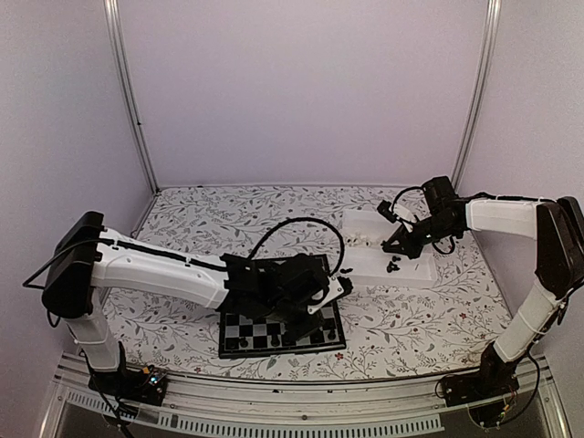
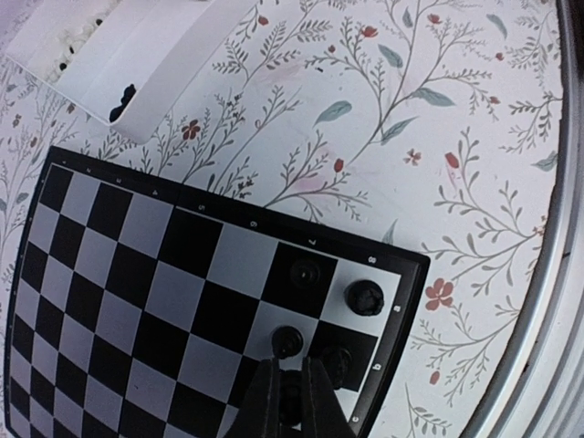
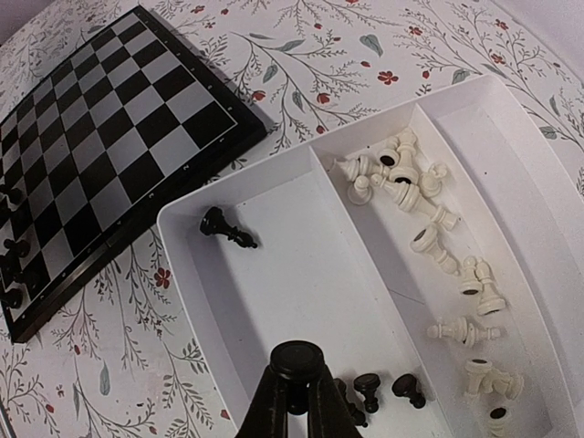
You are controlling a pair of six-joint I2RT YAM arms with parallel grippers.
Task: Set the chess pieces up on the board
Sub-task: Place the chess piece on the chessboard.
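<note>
Board, centre and left: the board (image 2: 137, 274) shows bare squares; you have open room to descend.
Board corner, lower right of left wrist view: black pieces (image 2: 365, 297) crowd just beside your left end effector (image 2: 292, 372); gaps are tight.
Tray, left compartment: the tray (image 3: 274, 301) floor is mostly bare; a lying piece (image 3: 226, 228) sits upper left and a cluster (image 3: 383, 388) at the bottom edge.
Tray, middle compartment: white pieces (image 3: 401, 182) are scattered along it; little room.

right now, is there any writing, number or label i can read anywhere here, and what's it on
Only some numbers on the board read clearly enough to quote.
Board: a row of small pale numbers along its black border, seen in the left wrist view, some readable, such as 7 and 8.
Tray: no writing visible.
Table: only a leaf and flower pattern, no words.
</note>
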